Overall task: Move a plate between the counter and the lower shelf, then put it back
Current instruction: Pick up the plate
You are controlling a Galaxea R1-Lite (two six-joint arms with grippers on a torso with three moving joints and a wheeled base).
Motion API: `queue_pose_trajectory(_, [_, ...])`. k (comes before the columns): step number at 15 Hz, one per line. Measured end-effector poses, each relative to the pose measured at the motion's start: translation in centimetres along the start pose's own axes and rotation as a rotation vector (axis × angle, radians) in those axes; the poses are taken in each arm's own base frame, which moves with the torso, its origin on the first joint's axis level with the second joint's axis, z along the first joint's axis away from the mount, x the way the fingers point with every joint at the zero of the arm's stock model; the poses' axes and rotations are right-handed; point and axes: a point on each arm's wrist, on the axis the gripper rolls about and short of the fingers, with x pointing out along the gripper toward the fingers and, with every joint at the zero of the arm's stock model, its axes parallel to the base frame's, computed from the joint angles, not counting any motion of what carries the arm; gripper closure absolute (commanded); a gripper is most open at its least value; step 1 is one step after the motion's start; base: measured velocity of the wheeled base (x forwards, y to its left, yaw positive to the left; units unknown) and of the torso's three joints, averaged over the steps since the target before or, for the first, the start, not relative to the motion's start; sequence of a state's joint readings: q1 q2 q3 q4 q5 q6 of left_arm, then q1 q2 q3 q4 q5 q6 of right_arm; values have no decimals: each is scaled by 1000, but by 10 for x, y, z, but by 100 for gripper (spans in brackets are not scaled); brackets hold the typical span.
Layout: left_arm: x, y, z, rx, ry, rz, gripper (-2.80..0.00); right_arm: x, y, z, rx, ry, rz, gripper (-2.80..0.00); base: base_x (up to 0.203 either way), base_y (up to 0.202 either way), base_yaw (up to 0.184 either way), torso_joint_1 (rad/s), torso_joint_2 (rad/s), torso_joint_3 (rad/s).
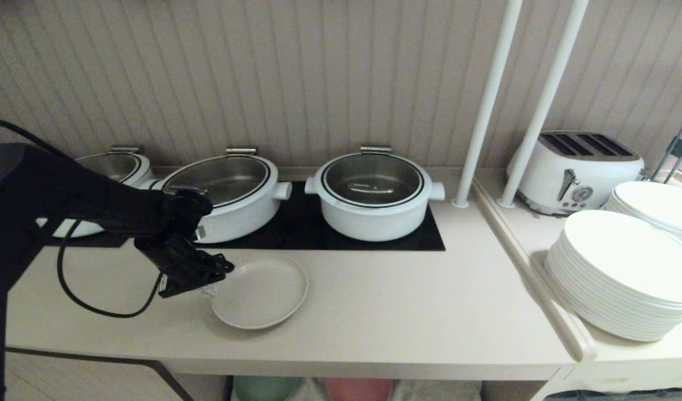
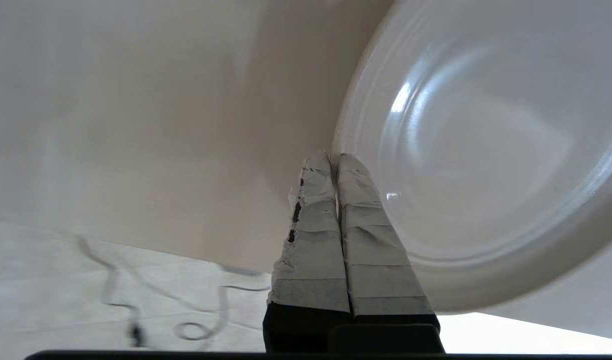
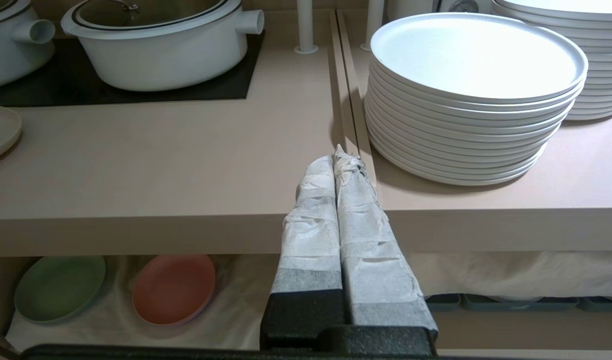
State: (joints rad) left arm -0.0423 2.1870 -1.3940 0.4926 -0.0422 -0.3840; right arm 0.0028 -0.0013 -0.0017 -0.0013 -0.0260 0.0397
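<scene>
The cream plate (image 1: 263, 292) is at the front of the beige counter (image 1: 402, 312), before the black hob. My left gripper (image 1: 215, 281) points down at the plate's left rim and is shut on it. In the left wrist view the taped fingers (image 2: 315, 225) are pressed together at the rim of the plate (image 2: 485, 150), one inside it and one outside. My right gripper (image 3: 341, 155) hangs shut and empty before the counter's front edge (image 3: 161, 227), out of the head view. The lower shelf (image 3: 111, 320) with its white cloth lies under the counter.
Three white pots, such as (image 1: 372, 195), stand on the hob (image 1: 296, 228) behind the plate. Two white poles (image 1: 485, 106) stand at the counter's right end. On the right are stacked white dinner plates (image 1: 624, 278) and a toaster (image 1: 577, 170). A green plate (image 3: 60, 287) and a pink plate (image 3: 173, 287) lie on the shelf.
</scene>
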Motion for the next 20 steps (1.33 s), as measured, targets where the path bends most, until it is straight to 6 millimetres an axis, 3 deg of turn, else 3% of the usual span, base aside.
queue_pose_trajectory(20, [-40, 7, -36, -236, 88, -171, 0, 0, 0, 0, 0, 0, 0, 0, 0, 0, 0, 0, 0, 0])
